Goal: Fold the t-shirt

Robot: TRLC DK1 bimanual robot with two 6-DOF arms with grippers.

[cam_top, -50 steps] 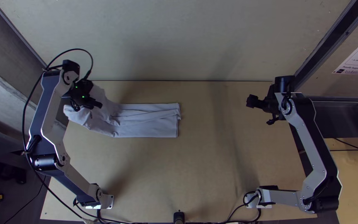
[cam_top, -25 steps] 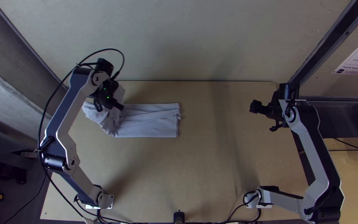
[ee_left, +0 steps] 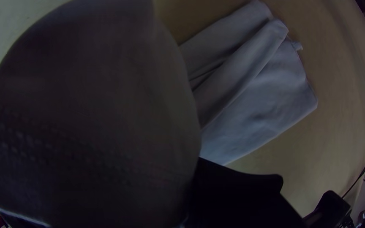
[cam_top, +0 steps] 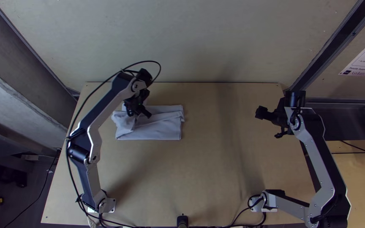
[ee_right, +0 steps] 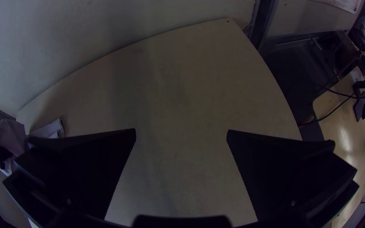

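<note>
Left to right, the top view showed the left gripper (cam_top: 144,113), probably closed on the bunched left end of the shirt (cam_top: 161,127), which lay folded, far left on the table (cam_top: 208,169); then the right gripper (cam_top: 268,123), fingers wide open. The left wrist view added stitching (ee_left: 34,147) on the raised cloth. Counted: two grippers, one shirt, one table.

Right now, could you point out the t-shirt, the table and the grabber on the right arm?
T-shirt (cam_top: 161,129): top view, on its flat folded part.
Right gripper (ee_right: 181,131): right wrist view, midway between its open fingertips.
Table (cam_top: 216,173): top view, on bare wood between the arms.
</note>
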